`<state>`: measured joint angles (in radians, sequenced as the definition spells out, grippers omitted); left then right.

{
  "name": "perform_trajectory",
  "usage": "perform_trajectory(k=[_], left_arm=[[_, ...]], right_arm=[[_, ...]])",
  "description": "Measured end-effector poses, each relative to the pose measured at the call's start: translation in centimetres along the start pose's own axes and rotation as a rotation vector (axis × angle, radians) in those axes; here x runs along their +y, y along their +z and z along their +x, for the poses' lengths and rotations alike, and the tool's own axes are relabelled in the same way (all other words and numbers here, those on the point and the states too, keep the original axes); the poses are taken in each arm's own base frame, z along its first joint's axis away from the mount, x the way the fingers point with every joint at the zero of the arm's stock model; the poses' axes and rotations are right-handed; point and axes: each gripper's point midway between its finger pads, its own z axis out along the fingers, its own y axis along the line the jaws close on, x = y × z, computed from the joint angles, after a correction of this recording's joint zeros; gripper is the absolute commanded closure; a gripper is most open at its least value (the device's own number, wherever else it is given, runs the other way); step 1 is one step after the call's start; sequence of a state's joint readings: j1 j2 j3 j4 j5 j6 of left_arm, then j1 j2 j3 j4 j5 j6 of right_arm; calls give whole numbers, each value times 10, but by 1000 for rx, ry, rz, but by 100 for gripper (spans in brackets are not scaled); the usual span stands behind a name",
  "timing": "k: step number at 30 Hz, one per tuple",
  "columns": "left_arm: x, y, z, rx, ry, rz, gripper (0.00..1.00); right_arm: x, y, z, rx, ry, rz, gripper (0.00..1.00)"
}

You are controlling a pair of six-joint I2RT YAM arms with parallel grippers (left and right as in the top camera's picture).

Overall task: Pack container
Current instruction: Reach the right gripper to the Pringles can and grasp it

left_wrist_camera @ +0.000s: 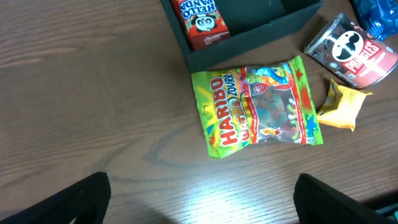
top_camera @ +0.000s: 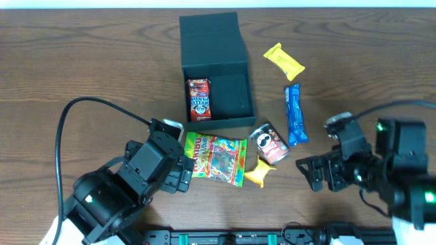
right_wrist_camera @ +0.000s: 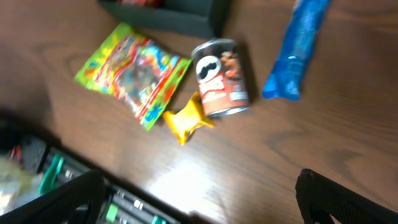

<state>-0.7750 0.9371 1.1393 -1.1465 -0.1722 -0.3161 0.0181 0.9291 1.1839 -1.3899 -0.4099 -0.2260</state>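
The left gripper (left_wrist_camera: 202, 202) hangs above the table with its jaws spread wide and nothing between them. Its dark fingers (left_wrist_camera: 74, 199) frame wood grain and the Haribo bag below, and it sits just short of the container's near wall, on the robot's side. The right gripper (right_wrist_camera: 199, 202) is likewise spread fully and holds nothing, hovering well off the container's near right corner. The container (top_camera: 231, 95), a dark teal-black square box, rests on the wooden table (top_camera: 82, 61). It is open, with its flap lid thrown back on the far side. Inside it, against the left wall, lies a red Hello Panda packet (top_camera: 198, 99). Just outside the container's near wall a green and yellow Haribo bag (top_camera: 216, 158) lies flat, closer to the left gripper than any other item. Off the container's near right corner a Pringles can (top_camera: 269, 143) lies on its side. A small crumpled yellow packet (top_camera: 260, 170) lies against the can on the side away from the container, and whether it also touches the bag's edge cannot be told. To the right of the container a long blue packet (top_camera: 294, 114) lies flat, apart from the wall. Farther back on that same side, level with the lid, lies a yellow wrapped bar (top_camera: 284, 60).
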Motion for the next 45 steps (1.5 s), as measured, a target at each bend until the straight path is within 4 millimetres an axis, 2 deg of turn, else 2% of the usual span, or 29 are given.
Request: perform_trajectory(k=[4, 7, 12, 15, 20, 24, 28, 35, 45], left_arm=[[0, 0, 0, 0, 0, 0, 5], [0, 0, 0, 0, 0, 0, 5], [0, 0, 0, 0, 0, 0, 5], [0, 0, 0, 0, 0, 0, 5], [0, 0, 0, 0, 0, 0, 5], [0, 0, 0, 0, 0, 0, 5], [0, 0, 0, 0, 0, 0, 5], [0, 0, 0, 0, 0, 0, 5], [0, 0, 0, 0, 0, 0, 5]], right_arm=[[13, 10, -8, 71, -109, -27, 1], [18, 17, -15, 117, -213, 16, 1], [0, 43, -38, 160, -285, 130, 1], [-10, 64, -35, 257, -299, 165, 1], [-7, 93, -28, 384, -405, 206, 1], [-4, 114, -30, 423, -466, 223, 1], [-12, 135, -29, 480, -485, 257, 1], [-22, 163, -27, 491, -493, 284, 1], [-27, 196, 1, 489, -496, 253, 1]])
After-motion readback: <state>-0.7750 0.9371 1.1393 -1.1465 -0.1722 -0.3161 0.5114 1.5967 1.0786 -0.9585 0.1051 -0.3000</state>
